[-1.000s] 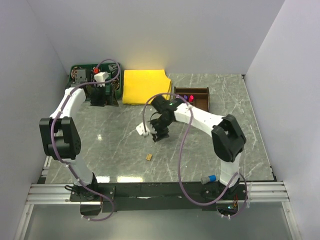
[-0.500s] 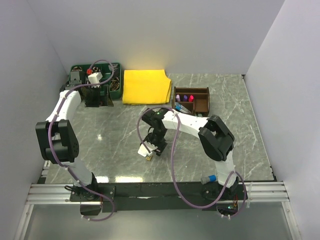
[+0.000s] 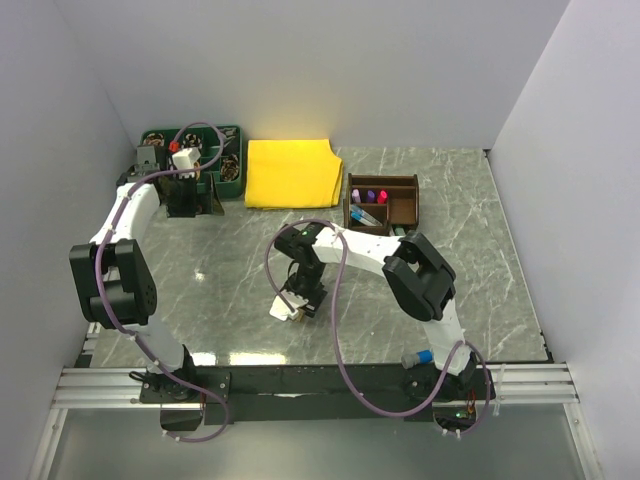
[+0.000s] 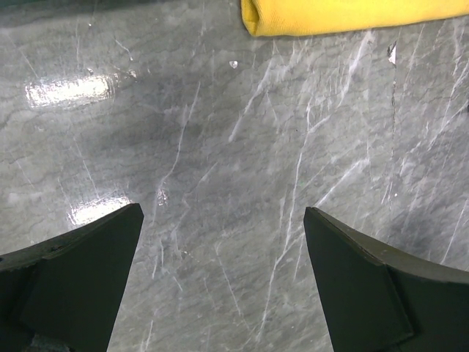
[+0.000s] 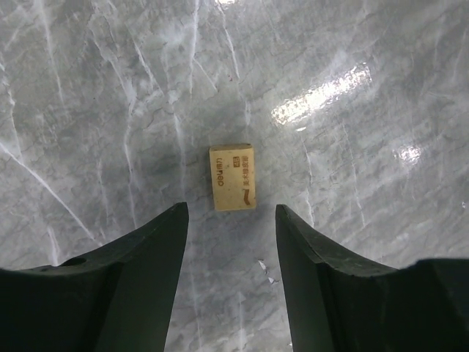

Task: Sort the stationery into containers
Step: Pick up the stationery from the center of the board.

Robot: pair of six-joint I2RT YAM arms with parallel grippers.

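Observation:
A tan eraser [image 5: 233, 177] lies flat on the marble table, just ahead of my right gripper [image 5: 231, 213], which is open and empty above it. From above, the right gripper [image 3: 298, 303] is at the near middle of the table and hides the eraser. The dark brown wooden organiser [image 3: 403, 208] stands at the back right with several markers [image 3: 369, 197] with pink, blue and purple caps in its left compartments. My left gripper [image 4: 220, 220] is open and empty over bare marble, at the back left [image 3: 187, 195].
A folded yellow cloth [image 3: 290, 172] lies at the back middle; its edge shows in the left wrist view [image 4: 352, 16]. A dark green tray [image 3: 228, 150] with coiled round items stands at the back left behind the left gripper. White walls enclose the table.
My right arm swung from the middle of the table toward the near edge and came down over the tan eraser. The left gripper shifted slightly left near the green tray.

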